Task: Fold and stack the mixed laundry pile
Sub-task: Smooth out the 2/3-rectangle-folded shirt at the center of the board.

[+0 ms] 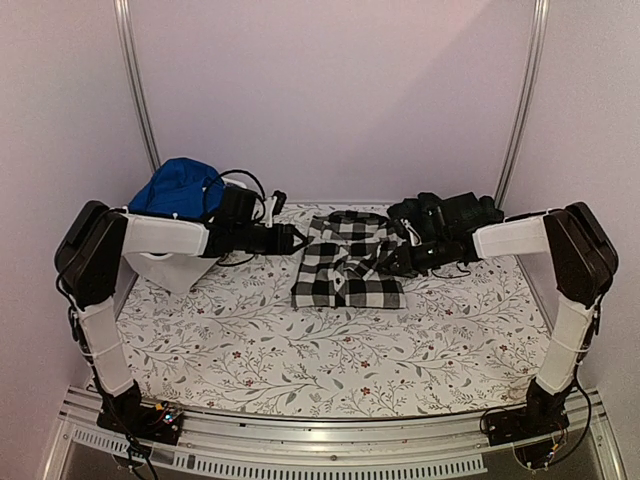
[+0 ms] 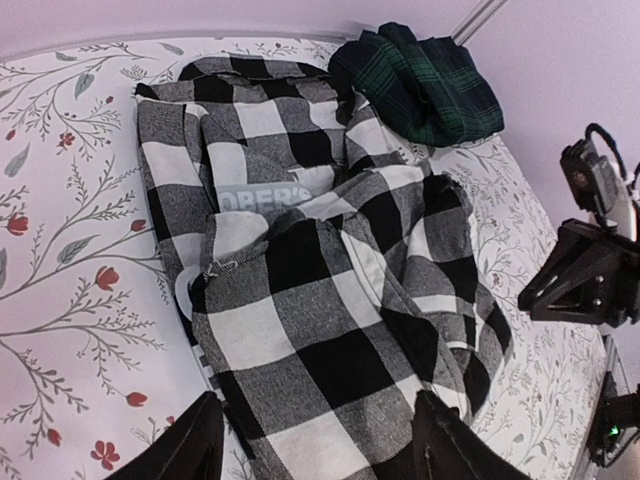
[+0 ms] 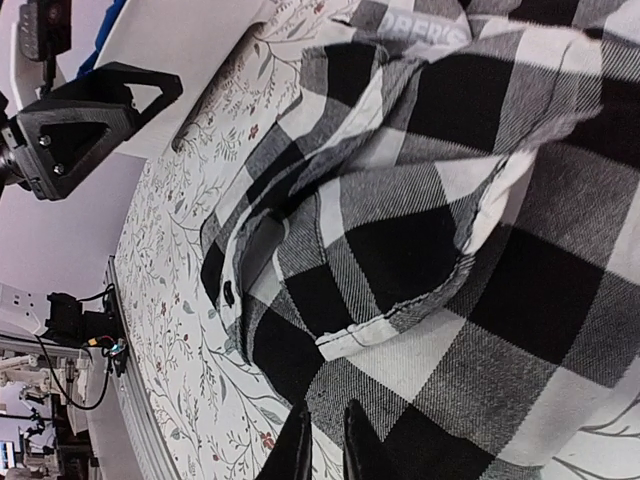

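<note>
The black-and-white checked shirt (image 1: 345, 262) lies crumpled in the middle of the table; it fills the left wrist view (image 2: 330, 300) and the right wrist view (image 3: 450, 200). My left gripper (image 1: 296, 240) is partly open at the shirt's left edge, its fingers (image 2: 190, 448) straddling the cloth without gripping it. My right gripper (image 1: 392, 262) is at the shirt's right edge, its fingertips (image 3: 300, 448) nearly together with nothing between them. The dark tartan garment (image 1: 445, 215) lies bunched at the back right, also in the left wrist view (image 2: 420, 85). The blue garment (image 1: 180, 188) sits in the tub.
The white plastic tub (image 1: 165, 268) stands at the back left, beside my left arm. The table carries a floral cloth (image 1: 330, 360). Metal frame posts (image 1: 135, 80) rise at both back corners. A rail (image 1: 330, 440) runs along the near edge.
</note>
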Tool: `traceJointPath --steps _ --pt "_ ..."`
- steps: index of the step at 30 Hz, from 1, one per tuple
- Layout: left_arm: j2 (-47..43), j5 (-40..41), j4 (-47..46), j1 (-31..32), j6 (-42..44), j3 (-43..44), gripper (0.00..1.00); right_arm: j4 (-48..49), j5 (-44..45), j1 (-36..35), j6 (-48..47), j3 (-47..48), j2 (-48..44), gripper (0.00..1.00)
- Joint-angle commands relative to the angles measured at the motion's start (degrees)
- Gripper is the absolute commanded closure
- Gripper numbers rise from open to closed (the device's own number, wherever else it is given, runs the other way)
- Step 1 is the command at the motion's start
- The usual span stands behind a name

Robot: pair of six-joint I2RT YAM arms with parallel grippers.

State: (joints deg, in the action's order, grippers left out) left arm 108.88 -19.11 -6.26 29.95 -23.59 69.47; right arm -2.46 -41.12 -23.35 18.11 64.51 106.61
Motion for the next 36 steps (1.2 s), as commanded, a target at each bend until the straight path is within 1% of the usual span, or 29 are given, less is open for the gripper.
traceJointPath --steps 1,3,8,14,20,23,25,26,29,36 --pt "-0.05 -0.22 -1.47 1.30 0.26 -0.23 0.36 -3.44 1.81 -2.87 -2.59 1.10 2.81 0.92" --pt "0.06 -0.25 -1.52 1.36 0.24 0.02 0.36 -3.40 2.43 -3.60 -2.60 1.48 3.93 0.93" --pt "1.39 -0.46 -1.60 1.78 0.80 1.66 0.36 -2.91 3.84 -4.11 -1.91 6.33 8.62 0.92" --pt "4.83 1.92 2.15 3.18 2.81 7.31 0.36 -4.40 4.70 -4.10 -2.02 17.11 16.05 0.90" --pt "6.10 2.57 3.26 3.33 3.28 9.67 0.36 -7.43 6.02 -3.90 -2.74 27.61 23.63 0.87" --pt "7.18 2.99 4.89 3.34 3.72 11.35 0.36 -9.41 6.71 -3.53 -2.94 31.04 27.45 0.86" --pt "8.02 3.97 6.06 3.78 4.37 12.91 0.36 -9.69 7.12 -3.13 -2.69 30.70 28.33 0.86" --pt "8.36 4.46 8.14 4.22 5.07 13.81 0.36 -9.46 7.11 -2.86 -2.65 29.92 28.18 0.86" --pt "10.45 6.36 11.02 5.53 6.22 16.74 0.38 -7.25 7.78 -1.91 -2.27 25.54 26.12 0.85" --pt "18.89 9.61 18.66 7.38 6.72 27.71 0.46 -2.79 5.90 -0.48 -1.37 20.16 23.24 0.83"
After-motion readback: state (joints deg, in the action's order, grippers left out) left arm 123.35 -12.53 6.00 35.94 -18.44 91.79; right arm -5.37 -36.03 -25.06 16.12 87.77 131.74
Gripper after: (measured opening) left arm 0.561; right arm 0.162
